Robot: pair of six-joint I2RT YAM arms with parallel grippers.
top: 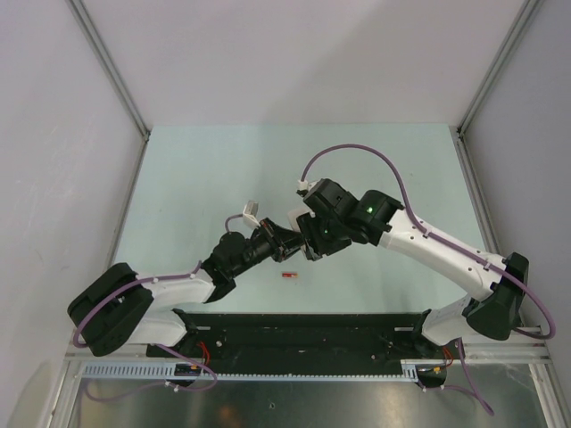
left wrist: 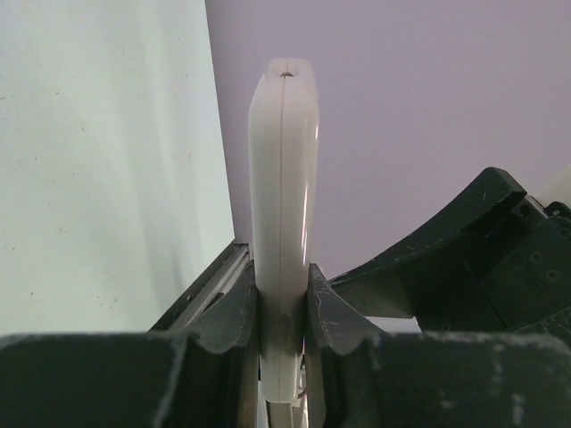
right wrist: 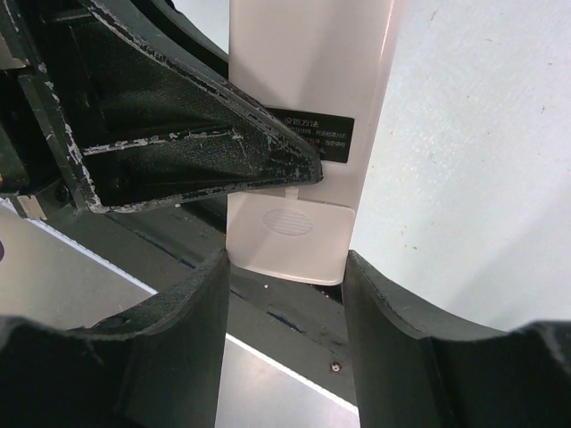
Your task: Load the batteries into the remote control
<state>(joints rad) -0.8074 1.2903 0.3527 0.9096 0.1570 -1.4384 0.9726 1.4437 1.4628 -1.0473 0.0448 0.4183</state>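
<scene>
The remote control (left wrist: 283,178) is a slim white bar, seen edge-on in the left wrist view. My left gripper (left wrist: 283,278) is shut on its lower part. In the right wrist view its plain white back (right wrist: 308,71) faces the camera, with a dark label and a ribbed battery cover (right wrist: 290,234). My right gripper (right wrist: 285,267) clasps the cover end, one fingertip against each side edge. From above, the left gripper (top: 282,241) and right gripper (top: 309,239) meet over the middle of the table and hide most of the remote. One red battery (top: 287,275) lies on the table just in front of them.
The black base rail (top: 303,325) runs along the near table edge. Grey enclosure walls and metal posts (top: 107,67) bound the pale green table (top: 205,169). A purple cable (top: 357,152) loops above the right arm.
</scene>
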